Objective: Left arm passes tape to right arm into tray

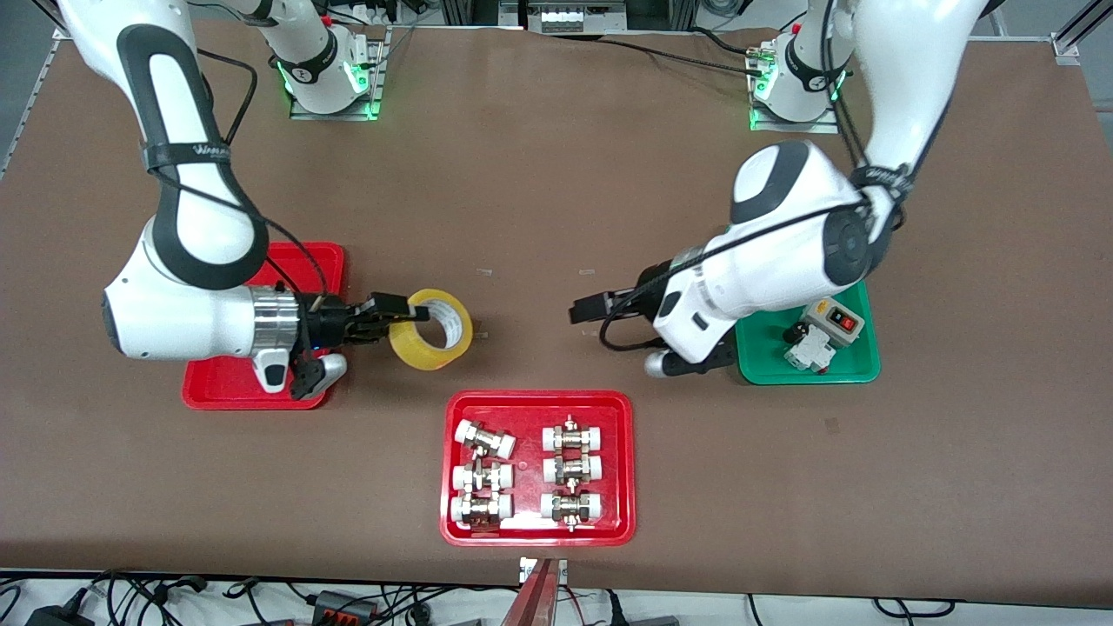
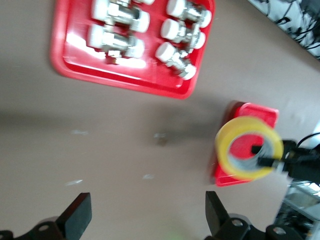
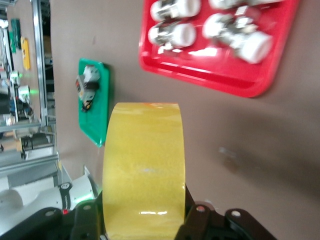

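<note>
Over the bare brown desk (image 1: 539, 200), just off the edge of the narrow red tray (image 1: 300, 261), the right hand (image 1: 383, 316) has the tape (image 1: 432, 329) pinched across its width, one black finger on each flat side. Roll's up off the surface, tilted, its open face turned toward the front camera. From the right wrist view the yellow band (image 3: 144, 167) fills the space between the finger mounts, edge-on. That narrow red tray sits at the right arm's end of the desk, mostly hidden under the right arm (image 1: 187, 304) and its silver cuff.

Across the gap, the left hand (image 1: 591, 309) hangs over open desk, fingers spread wide with nothing between them; the left wrist view shows both black pads (image 2: 80, 212) well apart and the tape (image 2: 248, 149) held out ahead. The left arm (image 1: 783, 252) reaches out over the green tray (image 1: 856, 369), which carries a small switch box (image 1: 830, 323).

Nearer the front camera, between the two hands, a wider red tray (image 1: 537, 402) holds six metal-and-white fittings (image 1: 569, 471) in two columns.
</note>
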